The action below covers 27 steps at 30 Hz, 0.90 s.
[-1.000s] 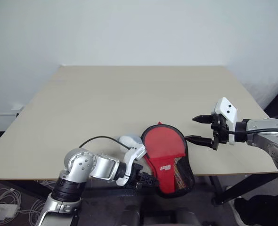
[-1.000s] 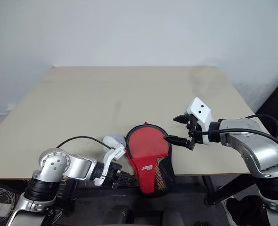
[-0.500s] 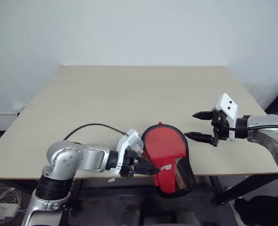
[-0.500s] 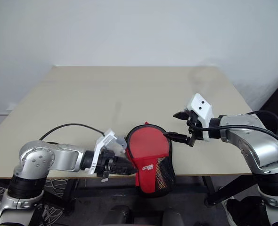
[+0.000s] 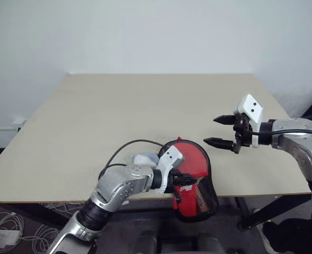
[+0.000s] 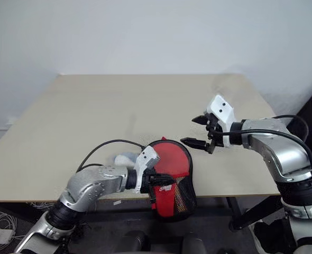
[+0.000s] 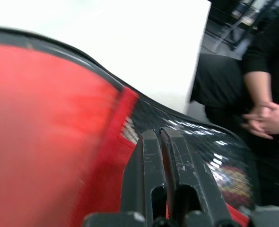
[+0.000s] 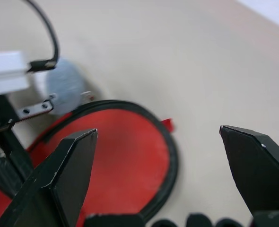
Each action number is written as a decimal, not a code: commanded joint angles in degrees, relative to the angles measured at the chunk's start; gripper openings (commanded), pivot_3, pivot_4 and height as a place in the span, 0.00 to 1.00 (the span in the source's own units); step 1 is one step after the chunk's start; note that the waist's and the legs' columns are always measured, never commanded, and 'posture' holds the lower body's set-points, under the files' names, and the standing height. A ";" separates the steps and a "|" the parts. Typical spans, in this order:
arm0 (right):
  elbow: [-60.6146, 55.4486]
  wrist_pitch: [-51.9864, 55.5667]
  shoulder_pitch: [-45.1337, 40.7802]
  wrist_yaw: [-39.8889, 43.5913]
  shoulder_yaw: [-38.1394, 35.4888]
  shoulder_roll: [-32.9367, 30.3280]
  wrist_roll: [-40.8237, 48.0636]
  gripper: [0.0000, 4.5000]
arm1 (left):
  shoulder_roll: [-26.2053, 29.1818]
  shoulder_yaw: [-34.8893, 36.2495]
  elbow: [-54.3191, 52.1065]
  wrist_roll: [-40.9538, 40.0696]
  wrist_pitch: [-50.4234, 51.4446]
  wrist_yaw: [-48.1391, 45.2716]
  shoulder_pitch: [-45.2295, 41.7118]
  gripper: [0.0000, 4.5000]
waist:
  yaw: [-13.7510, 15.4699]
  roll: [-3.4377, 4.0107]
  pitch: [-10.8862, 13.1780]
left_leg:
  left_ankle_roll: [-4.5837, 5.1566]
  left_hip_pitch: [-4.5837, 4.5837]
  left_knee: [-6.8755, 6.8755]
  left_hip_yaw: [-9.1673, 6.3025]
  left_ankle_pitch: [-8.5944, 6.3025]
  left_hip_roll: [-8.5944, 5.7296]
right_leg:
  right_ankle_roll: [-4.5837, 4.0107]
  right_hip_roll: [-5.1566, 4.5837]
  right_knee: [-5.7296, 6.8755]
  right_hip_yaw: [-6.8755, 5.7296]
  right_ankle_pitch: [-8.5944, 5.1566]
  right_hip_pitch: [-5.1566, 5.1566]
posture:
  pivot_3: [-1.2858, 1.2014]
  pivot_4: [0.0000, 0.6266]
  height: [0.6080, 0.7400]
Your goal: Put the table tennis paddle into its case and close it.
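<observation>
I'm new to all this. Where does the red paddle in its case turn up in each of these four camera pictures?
Left eye view: paddle at the table's near edge, low and centre.
Right eye view: paddle at the same edge, low and centre.
Left wrist view: its red face is across the left half.
Right wrist view: it lies in the lower left.
Shared landmark: the case's black rim around the red.

Illegible white lettering on the case's (image 5: pixel 194 186) red logo patch (image 5: pixel 186 187)
</observation>
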 commanded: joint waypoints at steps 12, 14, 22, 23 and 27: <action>4.69 -3.17 -5.03 1.88 1.97 4.09 -3.72 1.00 | -2.43 -0.18 2.23 9.72 -7.58 -3.27 3.18 0.01 | -0.03 0.01 -0.01 | 0.01 0.01 0.00 0.02 0.00 0.02 | 0.11 0.03 0.05 0.02 -0.03 -0.02 | 0.52 0.00 1.00; 4.87 -3.14 -5.37 2.99 2.75 4.50 -3.65 1.00 | -2.96 -0.25 2.00 10.07 -7.60 -3.09 3.80 0.01 | -0.03 0.01 -0.01 | 0.02 0.01 0.01 0.01 0.00 0.02 | 0.12 0.03 0.05 0.02 -0.04 -0.01 | 0.52 0.00 1.00; 10.09 -2.00 -11.19 6.23 7.90 8.61 -5.08 1.00 | -4.72 -1.29 2.68 13.10 -9.35 -3.39 4.64 0.01 | -0.04 0.04 -0.02 | 0.02 0.04 0.02 0.01 0.00 0.03 | 0.13 0.03 0.08 0.01 0.00 0.00 | 0.52 0.00 1.00; 11.75 -2.00 -12.75 6.65 9.08 9.85 -5.59 1.00 | -4.63 -1.46 2.66 13.55 -9.68 -3.55 4.75 0.01 | -0.05 0.05 -0.02 | 0.02 0.05 0.02 0.01 0.00 0.03 | 0.13 0.03 0.08 0.01 0.00 0.01 | 0.52 0.00 1.00; 20.10 -2.97 -18.44 7.41 13.23 15.98 -8.43 1.00 | -3.94 -2.07 3.16 15.30 -11.12 -4.55 5.21 0.01 | -0.18 0.12 -0.07 | 0.01 0.10 0.00 0.02 0.00 0.05 | 0.06 0.08 0.11 0.02 0.15 0.00 | 0.52 0.00 1.00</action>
